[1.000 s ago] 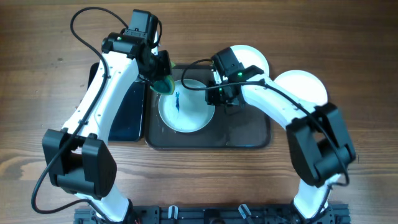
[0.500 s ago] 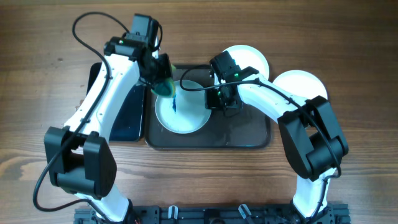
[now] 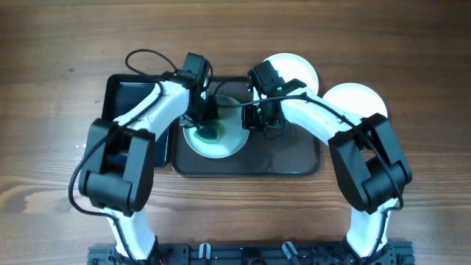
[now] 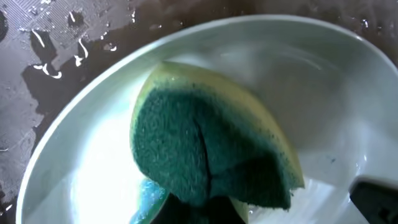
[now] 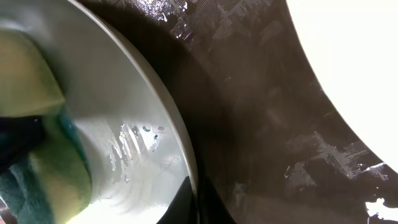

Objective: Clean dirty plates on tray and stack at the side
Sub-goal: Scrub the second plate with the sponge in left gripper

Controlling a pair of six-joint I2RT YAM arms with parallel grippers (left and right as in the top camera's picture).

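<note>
Plate (image 3: 232, 141) under green sponge (image 3: 211, 132) on tray (image 3: 294, 156)

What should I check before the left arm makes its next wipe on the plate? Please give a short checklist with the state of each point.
1. Left gripper grips the sponge: ok.
2. Sponge rests on the plate: ok.
3. Right gripper clamps the plate rim: ok, the rim sits between its fingers in the right wrist view.
4. Plate lies inside the tray: ok.
5. Blue smear wiped off: not ok, blue shows beside the sponge.
6. Plate surface under the sponge clean: cannot tell, it is hidden.
</note>
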